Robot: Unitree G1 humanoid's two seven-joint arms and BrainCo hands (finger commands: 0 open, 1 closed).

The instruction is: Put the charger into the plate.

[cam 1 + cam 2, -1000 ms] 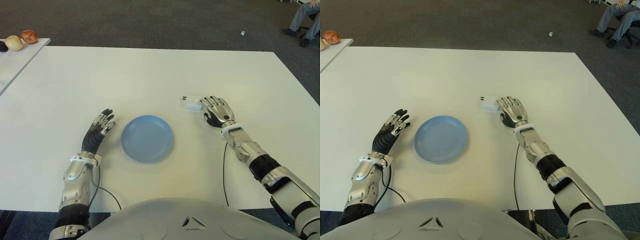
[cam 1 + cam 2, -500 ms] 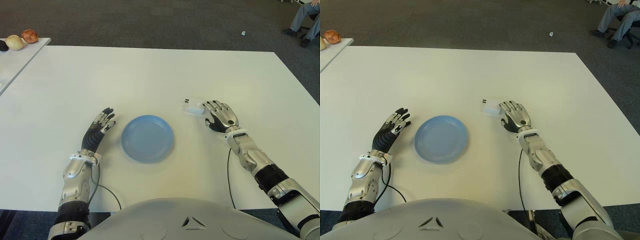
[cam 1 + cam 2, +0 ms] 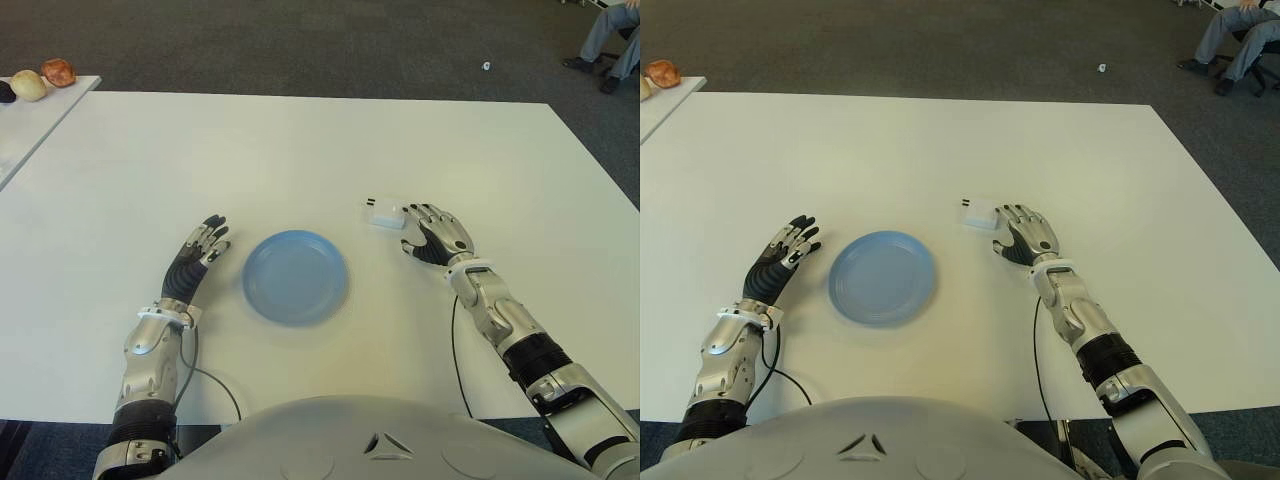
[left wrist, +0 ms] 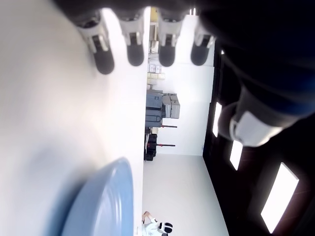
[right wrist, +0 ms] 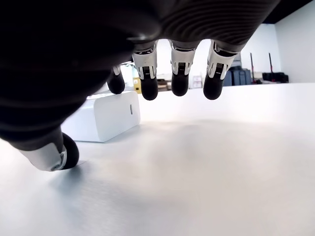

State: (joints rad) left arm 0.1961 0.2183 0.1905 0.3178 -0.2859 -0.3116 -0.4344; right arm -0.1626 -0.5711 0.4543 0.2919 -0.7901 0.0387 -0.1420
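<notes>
A small white charger (image 3: pixel 384 213) lies on the white table (image 3: pixel 300 150), to the right of and slightly beyond a round blue plate (image 3: pixel 296 277). The plate holds nothing. My right hand (image 3: pixel 430 230) is just right of the charger, palm down and open, with its fingers spread toward it. In the right wrist view the fingertips (image 5: pixel 179 87) hover above the tabletop, a small gap away from the charger (image 5: pixel 101 118). My left hand (image 3: pixel 197 258) shows open to the left of the plate, and the plate's rim (image 4: pixel 106 201) appears in the left wrist view.
A second table at the far left carries round, fruit-like items (image 3: pixel 30 85). A seated person's legs (image 3: pixel 610 35) show at the top right, on dark carpet. A small white object (image 3: pixel 486 67) lies on the floor beyond the table. Thin cables (image 3: pixel 452 350) run from both wrists.
My right hand has drawn back slightly toward me and turned its fingers more to the left, toward the charger. The charger has shifted slightly toward me and turned a little; the plate and left hand are where they were.
</notes>
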